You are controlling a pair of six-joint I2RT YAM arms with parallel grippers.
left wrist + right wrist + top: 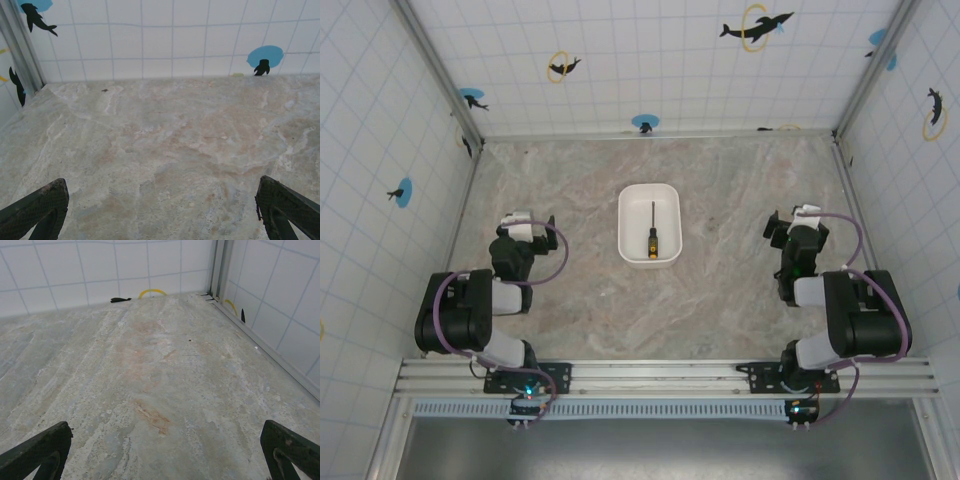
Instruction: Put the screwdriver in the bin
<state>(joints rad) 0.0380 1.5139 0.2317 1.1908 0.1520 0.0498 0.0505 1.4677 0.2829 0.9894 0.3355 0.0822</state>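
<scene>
The white bin [649, 196] stands in the middle of the stone table. Inside it lies the screwdriver [652, 232], shaft pointing away from the arms, black-and-yellow handle at the near end. My left gripper [525, 222] rests to the left of the bin, apart from it, and my right gripper [790, 222] rests to its right. In the left wrist view the left gripper [162, 210] stands wide open over bare table, one dark fingertip [40, 205] in each lower corner. The right gripper [165, 450] in its wrist view is open the same way, nothing between its fingers.
Tiled walls with dolphin stickers close off the table at the back and both sides, with metal corner posts [438, 68]. A metal rail [660, 377] carries both arm bases along the near edge. Bare stone [650, 310] lies between the bin and the rail.
</scene>
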